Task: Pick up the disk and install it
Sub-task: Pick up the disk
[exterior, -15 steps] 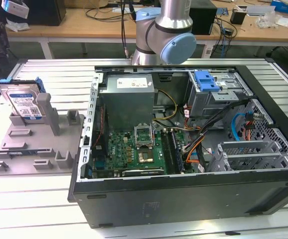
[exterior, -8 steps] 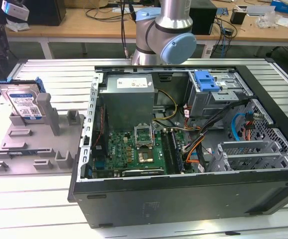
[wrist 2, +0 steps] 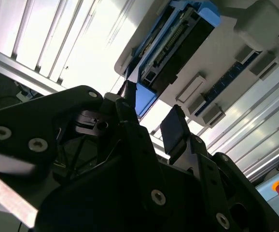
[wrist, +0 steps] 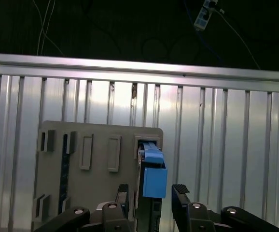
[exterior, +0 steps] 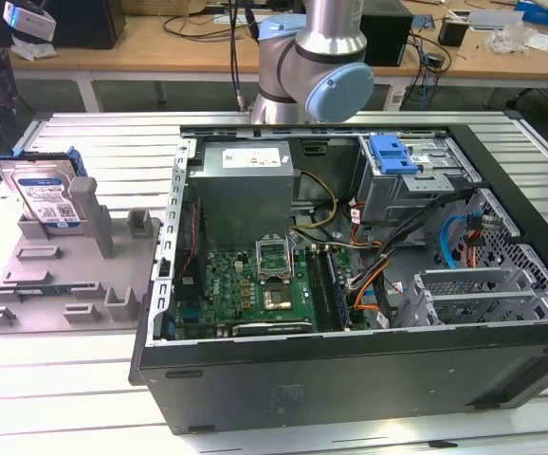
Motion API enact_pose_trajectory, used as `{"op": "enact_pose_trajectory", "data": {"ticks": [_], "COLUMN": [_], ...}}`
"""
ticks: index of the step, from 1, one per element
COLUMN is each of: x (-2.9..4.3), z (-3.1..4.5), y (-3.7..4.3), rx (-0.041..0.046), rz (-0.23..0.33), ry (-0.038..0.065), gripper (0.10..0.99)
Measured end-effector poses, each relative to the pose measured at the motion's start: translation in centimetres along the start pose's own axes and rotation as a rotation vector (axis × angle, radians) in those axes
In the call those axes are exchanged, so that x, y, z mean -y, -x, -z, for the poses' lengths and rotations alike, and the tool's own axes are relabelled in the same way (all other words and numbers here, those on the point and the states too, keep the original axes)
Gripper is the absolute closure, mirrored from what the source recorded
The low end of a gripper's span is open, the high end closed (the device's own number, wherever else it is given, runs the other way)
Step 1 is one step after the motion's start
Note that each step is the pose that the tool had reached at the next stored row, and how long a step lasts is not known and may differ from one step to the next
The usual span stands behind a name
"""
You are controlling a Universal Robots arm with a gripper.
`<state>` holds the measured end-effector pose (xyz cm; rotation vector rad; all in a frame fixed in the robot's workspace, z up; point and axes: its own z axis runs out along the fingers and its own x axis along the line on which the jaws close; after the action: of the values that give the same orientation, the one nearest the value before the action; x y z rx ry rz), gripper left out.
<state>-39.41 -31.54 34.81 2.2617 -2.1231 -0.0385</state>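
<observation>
Disk (exterior: 48, 194) stands on edge in a slot of the grey fixture (exterior: 56, 284), and in both wrist views we see its blue-framed end (wrist: 153, 166) (wrist 2: 175, 46) lined up with the gap between the fingers (wrist: 180, 191). We find the gripper (wrist: 151, 189) open, its black fingers spread wider than the disk is thick, one on either side of that blue end. We cannot tell whether the tips are level with it or short of it.

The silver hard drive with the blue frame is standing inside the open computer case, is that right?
Not quite. In the exterior view the hard drive stands in the grey holder beside the open computer case, on that view's left, not inside it.
</observation>
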Motion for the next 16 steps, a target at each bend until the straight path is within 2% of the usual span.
{"op": "enact_pose_trajectory", "data": {"ticks": [16], "x": [0.11], "z": [-0.58], "y": [0.00], "rx": [0.0003], "rz": [-0.007], "ry": [0.000], "gripper": [0.604]}}
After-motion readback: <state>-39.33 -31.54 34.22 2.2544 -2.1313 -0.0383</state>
